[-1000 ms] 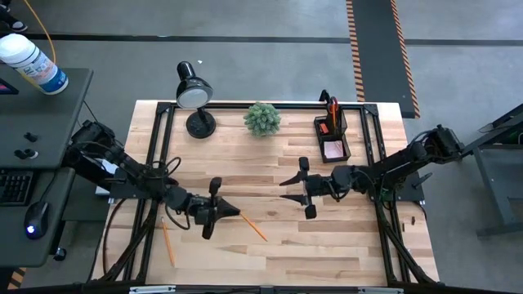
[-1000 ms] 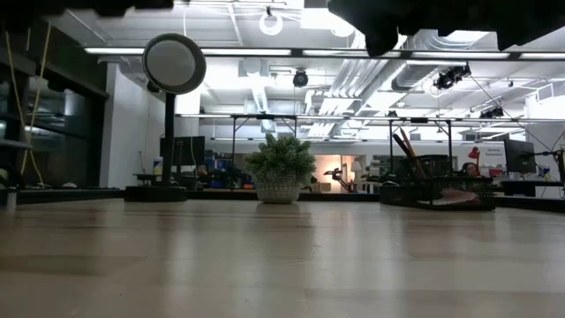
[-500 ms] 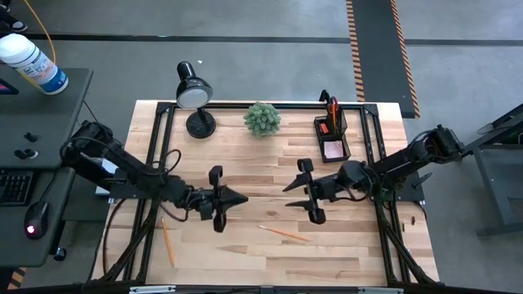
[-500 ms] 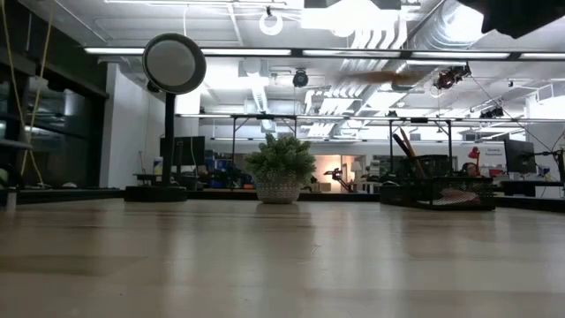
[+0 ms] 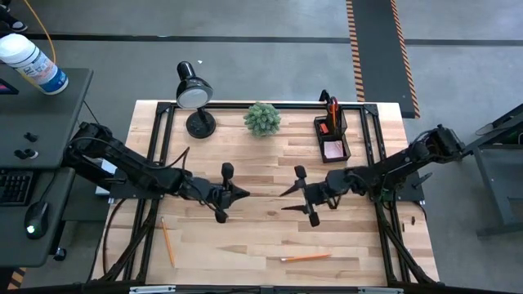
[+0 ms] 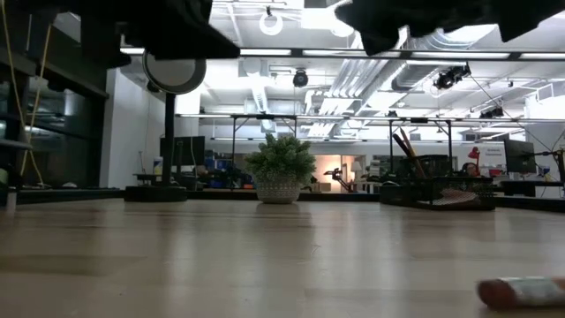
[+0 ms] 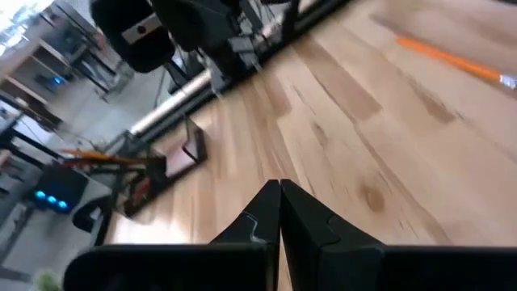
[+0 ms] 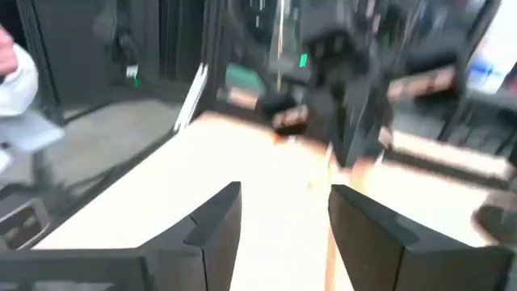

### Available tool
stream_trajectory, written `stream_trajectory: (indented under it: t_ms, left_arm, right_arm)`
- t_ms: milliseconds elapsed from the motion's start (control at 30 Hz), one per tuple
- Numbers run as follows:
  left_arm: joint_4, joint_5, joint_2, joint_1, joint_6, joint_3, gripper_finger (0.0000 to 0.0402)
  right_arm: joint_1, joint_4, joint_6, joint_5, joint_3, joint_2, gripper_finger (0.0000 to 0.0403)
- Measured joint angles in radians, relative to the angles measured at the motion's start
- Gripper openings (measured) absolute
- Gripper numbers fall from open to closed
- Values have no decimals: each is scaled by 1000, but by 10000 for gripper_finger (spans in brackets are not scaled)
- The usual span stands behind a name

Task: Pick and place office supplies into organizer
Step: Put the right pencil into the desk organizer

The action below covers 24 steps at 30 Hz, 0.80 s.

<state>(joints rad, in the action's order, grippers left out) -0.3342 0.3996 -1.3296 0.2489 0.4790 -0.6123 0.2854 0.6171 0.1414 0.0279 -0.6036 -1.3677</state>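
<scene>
Since a moment ago the orange pencil [image 5: 306, 256] has left the left tool [image 5: 242, 193] and now lies loose on the counter [image 5: 270, 163], nearer the front edge than the organizer [image 5: 332, 137] and well apart from it; both arms have drawn in toward the counter's middle. That left tool is clenched on nothing, its fingers [image 7: 311, 218] pressed together, and it faces the right tool [image 5: 283, 193], which hangs released with its fingers [image 8: 216, 222] spread and nothing between them. A second pencil [image 5: 167, 241] rests far to the left of the organizer, near the front. The organizer stands at the back right, holding pens and a pink pad, with the plant [image 5: 262, 118] and lamp [image 5: 194, 96] to its left.
</scene>
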Motion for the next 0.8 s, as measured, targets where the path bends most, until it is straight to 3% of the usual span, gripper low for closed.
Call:
stream_trajectory:
  t_ms: [100,200,333,633,800]
  left_arm:
    - [40,0,-12,0,-22,0,0]
    - [43,1,-18,0,-24,4,0]
    - [55,0,-42,0,-24,7,0]
    - [39,8,-71,0,-40,6,0]
    - [39,-53,-71,0,-58,6,0]
  right_arm:
    - [12,-134,-123,-28,0,40,168]
    - [35,-233,-277,-140,0,82,162]
    - [122,-254,-456,-224,0,80,158]
    - [431,-270,-777,255,0,-58,156]
    - [556,-326,-1001,404,0,-131,154]
